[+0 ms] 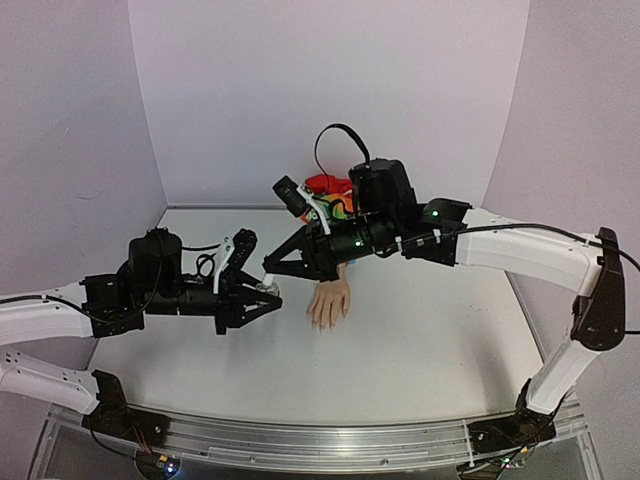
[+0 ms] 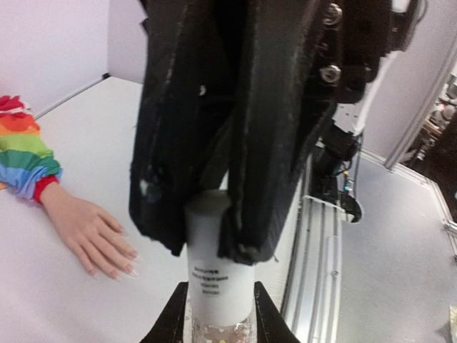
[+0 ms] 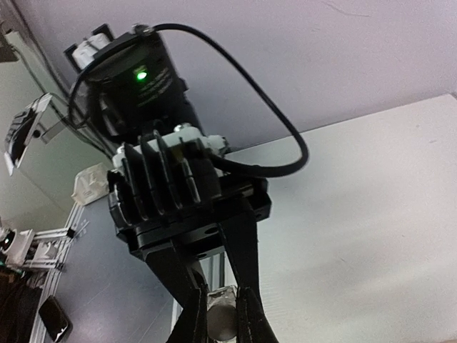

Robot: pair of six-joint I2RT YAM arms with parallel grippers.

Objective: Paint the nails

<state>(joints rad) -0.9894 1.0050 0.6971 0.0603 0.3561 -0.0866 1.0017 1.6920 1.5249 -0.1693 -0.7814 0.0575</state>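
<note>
We see lilac walls [image 1: 330, 90] behind the left claw [image 1: 271, 294], white table [image 1: 430, 345] under it, metal rail [image 1: 330, 445] along the table edge nearer us.

Pale fake hand [image 1: 330, 303] lying palm down on the white worktop [image 1: 430, 345].
It is flesh-coloured and rests flat near the worktop's middle, fingers slightly spread and pointing toward the near edge. Its wrist runs back into a bunched rainbow-striped sleeve [image 2: 25, 153]. The nails [image 2: 133, 271] show as tiny whitish tips at the fingertips. Whether any carry paint is too small to tell.
</note>
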